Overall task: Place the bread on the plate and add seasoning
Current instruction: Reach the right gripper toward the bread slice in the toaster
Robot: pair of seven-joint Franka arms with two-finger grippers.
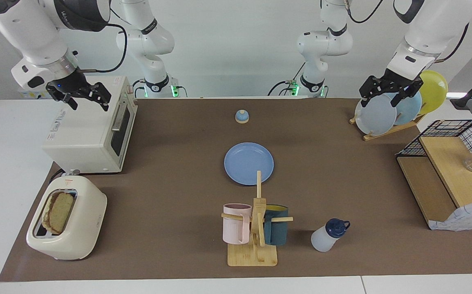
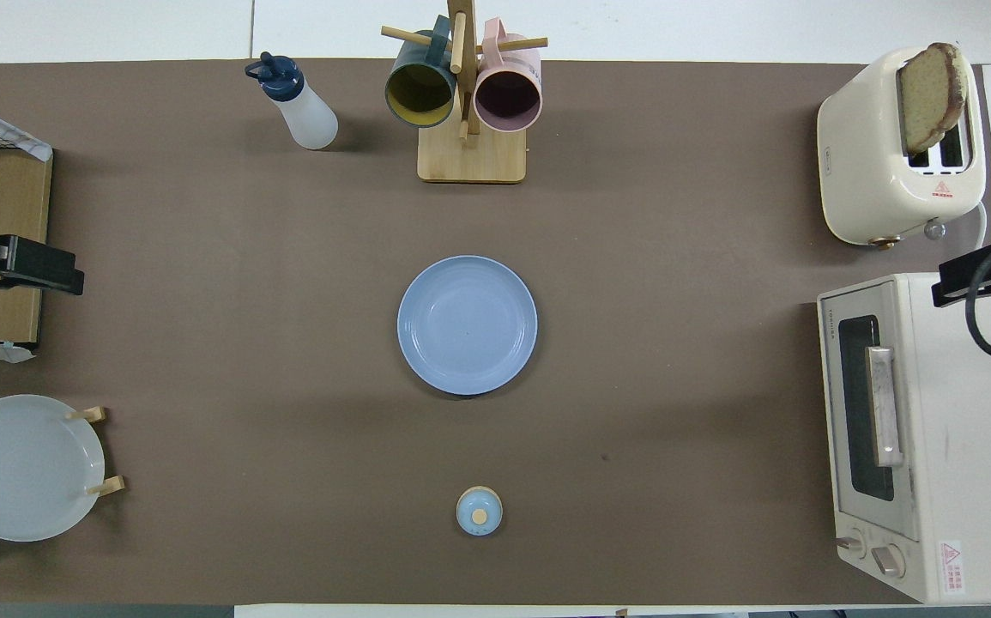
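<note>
The bread (image 1: 59,212) stands upright in a slot of the cream toaster (image 1: 76,241) at the right arm's end; it also shows in the overhead view (image 2: 933,93). The blue plate (image 1: 249,163) lies flat and bare mid-table (image 2: 467,324). The seasoning bottle (image 1: 328,236) with its navy cap stands beside the mug tree, farther from the robots than the plate (image 2: 299,105). My right gripper (image 1: 90,104) is open and empty over the toaster oven (image 2: 950,283). My left gripper (image 1: 381,99) is open and empty near the wire shelf.
A white toaster oven (image 1: 92,134) sits nearer to the robots than the toaster. A wooden mug tree (image 1: 256,228) holds a pink and a dark teal mug. A small blue bell (image 1: 242,116) sits near the robots. Upright plates in a rack (image 1: 376,116) and a wire shelf (image 1: 448,171) stand at the left arm's end.
</note>
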